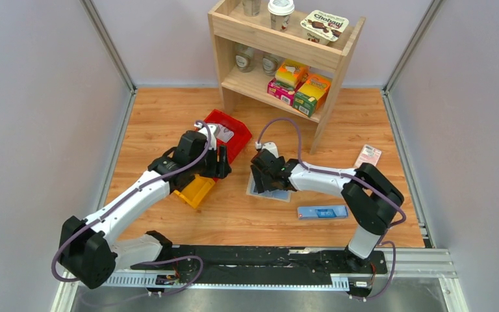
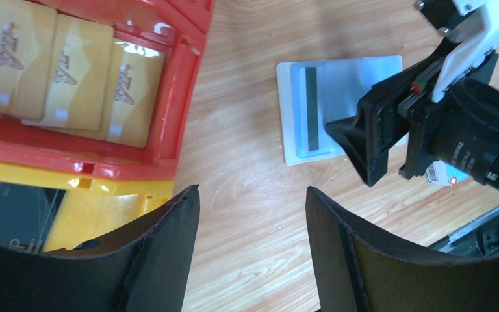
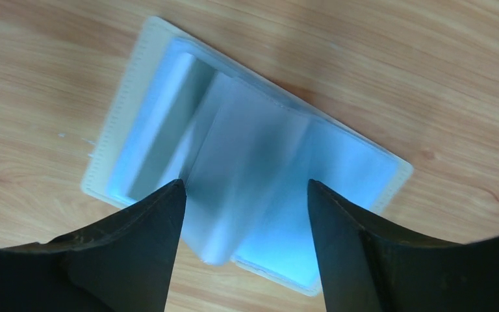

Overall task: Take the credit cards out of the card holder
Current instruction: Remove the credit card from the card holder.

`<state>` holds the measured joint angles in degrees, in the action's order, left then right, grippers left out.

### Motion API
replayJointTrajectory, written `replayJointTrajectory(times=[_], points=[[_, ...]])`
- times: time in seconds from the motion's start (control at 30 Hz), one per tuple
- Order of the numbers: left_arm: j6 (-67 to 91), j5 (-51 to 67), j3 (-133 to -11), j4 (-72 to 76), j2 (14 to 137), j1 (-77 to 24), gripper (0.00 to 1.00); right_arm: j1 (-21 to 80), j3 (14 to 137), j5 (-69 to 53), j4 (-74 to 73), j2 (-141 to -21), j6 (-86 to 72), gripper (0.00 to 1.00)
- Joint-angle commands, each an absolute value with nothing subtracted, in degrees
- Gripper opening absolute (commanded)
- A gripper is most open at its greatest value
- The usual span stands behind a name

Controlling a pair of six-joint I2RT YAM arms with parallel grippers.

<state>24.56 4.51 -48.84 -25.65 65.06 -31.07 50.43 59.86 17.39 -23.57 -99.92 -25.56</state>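
Observation:
The card holder (image 3: 338, 162) lies open on the wooden table, cream rim and pale blue lining up, with a clear sleeve page standing up in its middle. It also shows in the top view (image 1: 271, 194) and the left wrist view (image 2: 357, 75), where a card with a dark stripe (image 2: 310, 107) sits in one side. My right gripper (image 3: 247, 190) is open and hovers just above the holder, one finger on each side of the raised sleeve. My left gripper (image 2: 253, 201) is open and empty above bare table, left of the holder. Three gold cards (image 2: 65, 71) lie in the red bin (image 2: 182, 97).
A yellow bin (image 1: 195, 190) sits against the red bin (image 1: 237, 138) under my left arm. A long blue box (image 1: 322, 212) lies at the front right and a pink-white packet (image 1: 368, 156) at the right edge. A wooden shelf (image 1: 286, 49) with groceries stands at the back.

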Motion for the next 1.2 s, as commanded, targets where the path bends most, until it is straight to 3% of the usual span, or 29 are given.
replayJointTrajectory(times=[0.0,0.13,0.27,0.33,0.47,0.67,0.87,1.17], points=[[24.1,5.8,-52.1,-21.7,67.6,-33.2,0.69,48.2,54.0,17.4,-21.5,-95.3,-25.8,0.68],[23.4,7.2,-53.1,-20.5,70.7,-34.6,0.68,46.4,50.8,16.3,-19.9,-93.2,-27.4,0.49],[21.9,8.5,-55.0,-19.1,74.7,-36.4,0.66,44.4,47.4,15.7,-17.7,-90.2,-28.6,0.41],[21.1,9.3,-56.2,-18.7,77.4,-37.2,0.64,43.5,45.5,15.4,-16.3,-88.3,-29.6,0.42],[20.5,11.5,-59.0,-18.3,82.7,-38.2,0.59,42.0,42.2,18.7,-15.7,-83.6,-32.1,0.54],[20.9,13.1,-60.9,-18.2,86.7,-39.4,0.55,40.9,40.7,32.4,-23.7,-77.4,-38.3,0.61],[21.4,12.6,-60.8,-18.5,87.1,-39.5,0.54,40.6,41.7,40.0,-30.8,-75.0,-41.0,0.64],[23.6,9.9,-59.9,-18.5,86.0,-39.5,0.54,41.0,41.0,14.3,-12.3,-70.0,-27.2,0.65]])
